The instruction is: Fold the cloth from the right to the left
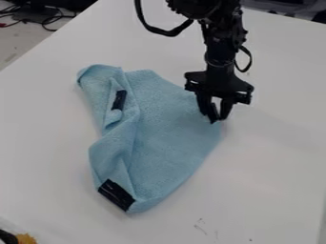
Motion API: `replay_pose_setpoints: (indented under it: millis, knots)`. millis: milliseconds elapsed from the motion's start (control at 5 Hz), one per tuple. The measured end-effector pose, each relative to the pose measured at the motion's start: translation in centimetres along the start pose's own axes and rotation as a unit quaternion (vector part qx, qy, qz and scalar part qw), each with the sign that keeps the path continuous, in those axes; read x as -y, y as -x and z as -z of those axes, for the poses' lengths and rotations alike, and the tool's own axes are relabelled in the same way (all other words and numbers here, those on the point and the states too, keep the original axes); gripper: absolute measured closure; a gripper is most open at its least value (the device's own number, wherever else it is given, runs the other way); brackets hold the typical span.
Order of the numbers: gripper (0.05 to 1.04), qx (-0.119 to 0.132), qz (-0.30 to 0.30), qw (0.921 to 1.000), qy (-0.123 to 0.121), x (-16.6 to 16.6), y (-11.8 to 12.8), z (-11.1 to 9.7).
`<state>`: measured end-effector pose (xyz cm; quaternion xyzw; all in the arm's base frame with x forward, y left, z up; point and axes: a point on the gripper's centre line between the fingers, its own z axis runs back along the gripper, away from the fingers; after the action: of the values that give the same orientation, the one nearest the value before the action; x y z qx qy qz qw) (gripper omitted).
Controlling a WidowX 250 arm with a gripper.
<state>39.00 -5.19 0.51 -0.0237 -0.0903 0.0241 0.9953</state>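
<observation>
Nearest, a black-and-yellow object (24, 238) shows at lower left. Blue cloth (168, 138) lies rumpled on the tabletop (267, 157), the gripper (218, 120) at its right edge; whether spread or closed, I cannot tell.

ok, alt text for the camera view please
A black robot pincer hangs at the right edge of a light blue cloth on a white table. The cloth is rumpled and folded over along its left side, with two black patches there.
</observation>
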Motion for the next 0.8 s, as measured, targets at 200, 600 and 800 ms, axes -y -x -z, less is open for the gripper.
replay_pose_setpoints:
  millis: [200,600,800]
  knots:
    - [0.866,0.005,-0.004,1.0000,0.005,-0.3,0.2,0.0]
    - [1.018,-0.023,-0.015,0.9984,-0.049,-0.7,0.5,-1.6]
    - [1.021,0.017,-0.031,0.9964,-0.076,-1.0,-1.3,-5.8]
